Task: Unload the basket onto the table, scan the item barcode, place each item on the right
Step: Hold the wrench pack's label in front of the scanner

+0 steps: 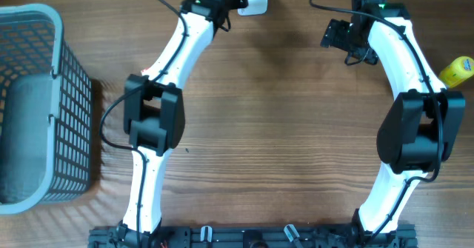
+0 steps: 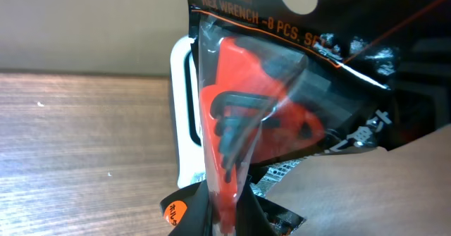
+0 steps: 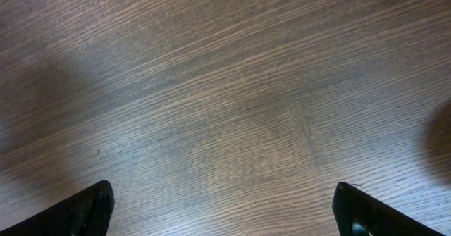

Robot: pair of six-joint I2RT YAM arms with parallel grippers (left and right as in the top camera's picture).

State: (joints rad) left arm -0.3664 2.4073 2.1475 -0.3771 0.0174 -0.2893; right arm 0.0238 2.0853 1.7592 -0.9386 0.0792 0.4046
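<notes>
Hex wrench set in black card and clear blister pack with red holder (image 2: 261, 123) is pinched at its bottom edge by the left gripper (image 2: 211, 218), which is clamped shut on it. The pack's long axis runs straight out from the fingers, printed front towards the wrist cam, no barcode visible on that side. The white boxy scanner-looking unit (image 2: 184, 109) sits directly behind the pack at the far tabletop (image 1: 281, 129) edge, very close; can't tell if they touch. So the left arm is the one on it, and my read is the next move is only a tilt/offset to present the back face. Right gripper (image 3: 222, 208) is wide open, holding nothing, over bare wood, well apart. Grey plastic mesh basket (image 1: 44, 18) far left, small yellow object (image 1: 458, 70) at the right edge.
</notes>
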